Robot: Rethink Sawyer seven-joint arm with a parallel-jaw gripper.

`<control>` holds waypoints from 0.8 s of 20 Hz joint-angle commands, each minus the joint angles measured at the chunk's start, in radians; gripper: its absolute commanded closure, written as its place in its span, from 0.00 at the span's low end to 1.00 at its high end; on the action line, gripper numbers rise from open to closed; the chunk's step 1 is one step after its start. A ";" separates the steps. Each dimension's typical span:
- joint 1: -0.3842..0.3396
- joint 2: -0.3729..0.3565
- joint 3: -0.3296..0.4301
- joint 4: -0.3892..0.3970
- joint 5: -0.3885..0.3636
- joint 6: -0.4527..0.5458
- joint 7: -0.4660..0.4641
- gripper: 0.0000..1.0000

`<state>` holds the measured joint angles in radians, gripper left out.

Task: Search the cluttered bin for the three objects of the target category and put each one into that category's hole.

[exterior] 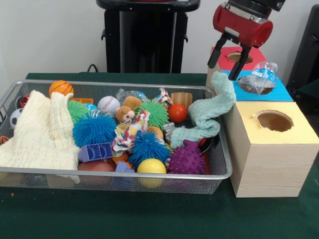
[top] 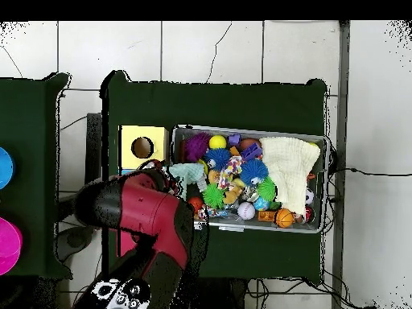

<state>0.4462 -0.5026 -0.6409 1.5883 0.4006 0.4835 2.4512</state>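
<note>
The wire mesh bin is full of toys; it also shows in the overhead view. A crumpled clear bottle lies on the blue-topped box, over its hole. Another clear bottle lies at the back of the bin, behind a stuffed animal. My gripper is open, above the bin's right end and beside the blue top. A mint green cloth hangs over the bin's right rim, and its top end reaches up to my fingertips. In the overhead view my arm hides the gripper and the blue top.
The yellow-topped hole is nearest the camera and the red-topped one is behind the blue. A cream muslin cloth fills the bin's left end. Spiky balls, a purple one and small balls fill the middle.
</note>
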 commanded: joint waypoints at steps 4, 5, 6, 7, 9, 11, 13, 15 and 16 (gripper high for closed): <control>-0.035 0.011 0.086 0.069 -0.090 -0.123 0.061 0.00; -0.043 0.015 0.091 0.071 -0.103 -0.144 0.051 0.00; -0.048 0.016 0.098 0.076 -0.106 -0.157 0.052 0.00; -0.056 0.014 0.109 0.081 -0.112 -0.166 0.048 0.00; -0.075 0.005 0.135 0.089 -0.121 -0.178 0.037 0.00; -0.096 -0.015 0.170 0.102 -0.118 -0.175 0.032 0.00; -0.120 -0.042 0.209 0.115 -0.113 -0.147 0.023 0.00; -0.139 -0.066 0.249 0.131 -0.104 -0.106 0.019 0.00; -0.143 -0.072 0.259 0.134 -0.102 -0.090 0.019 0.00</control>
<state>0.3571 -0.5408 -0.5779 1.6087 0.3187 0.3169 2.4512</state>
